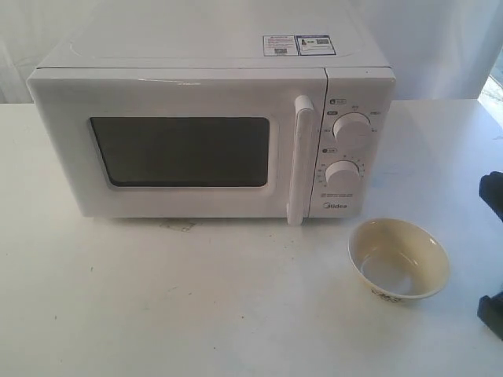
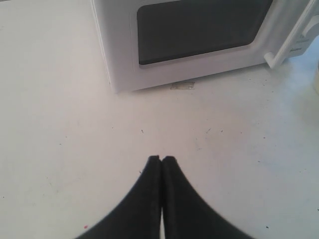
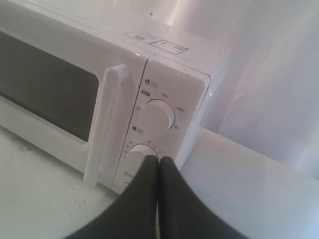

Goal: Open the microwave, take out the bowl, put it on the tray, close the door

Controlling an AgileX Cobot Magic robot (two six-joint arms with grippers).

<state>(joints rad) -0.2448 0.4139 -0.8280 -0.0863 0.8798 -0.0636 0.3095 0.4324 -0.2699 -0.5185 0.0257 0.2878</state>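
Note:
The white microwave (image 1: 212, 133) stands at the back of the table with its door (image 1: 179, 149) shut; the dark window shows nothing inside. The vertical bar handle (image 1: 301, 161) sits beside two round dials (image 1: 351, 131). The cream-yellow bowl (image 1: 398, 258) rests upright and empty on the bare table, in front of the control panel. No tray is in view. My left gripper (image 2: 161, 158) hovers shut and empty over the table, before the door's lower corner (image 2: 119, 74). My right gripper (image 3: 158, 159) is shut and empty, its tips before the lower dial (image 3: 139, 154).
Black parts of the right arm (image 1: 493, 194) show at the right edge of the exterior view, just right of the bowl. A white curtain hangs behind the microwave. The white table (image 1: 157, 298) stretches out in front, with a small stain (image 1: 179, 225) under the door.

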